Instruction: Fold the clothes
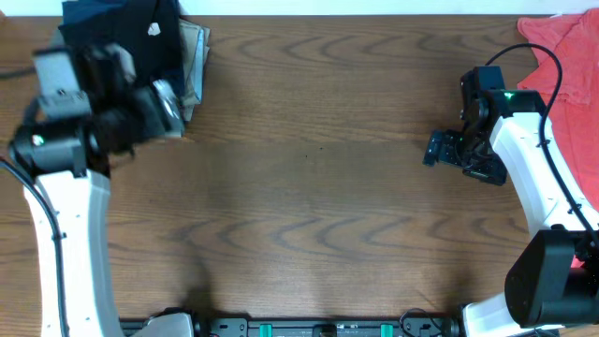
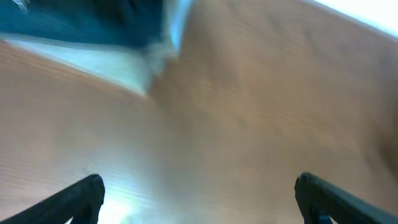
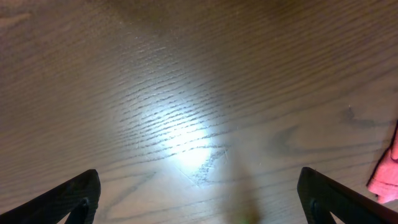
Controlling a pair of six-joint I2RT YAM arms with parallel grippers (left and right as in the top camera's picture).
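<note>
Black fabric, folded small, lies at the far-left corner of the desk (image 1: 309,187). I take it for the shirt (image 1: 154,42), with one small white logo showing on top. It rests on a stack, with a bluish garment (image 1: 89,23) beside it and khaki cloth (image 1: 195,56) peeking out along the right edge. The fold looks compact, though fine detail is too soft to judge.

My left end effector (image 2: 199,190) is released, its fingers spread wide over bare wood, with the stack's corner just ahead. The left arm is smeared with motion blur in the overhead view. My right end effector (image 3: 199,183) is also released and empty, hovering over the desk well apart from the stack, with a red T-shirt (image 1: 571,47) near it.

Folding seems nearly finished — what remains is probably to leave the stack tidy. To do that well, I should keep the left fingers spread and high enough to clear the top layer, so nothing snags and drags the fold open.
</note>
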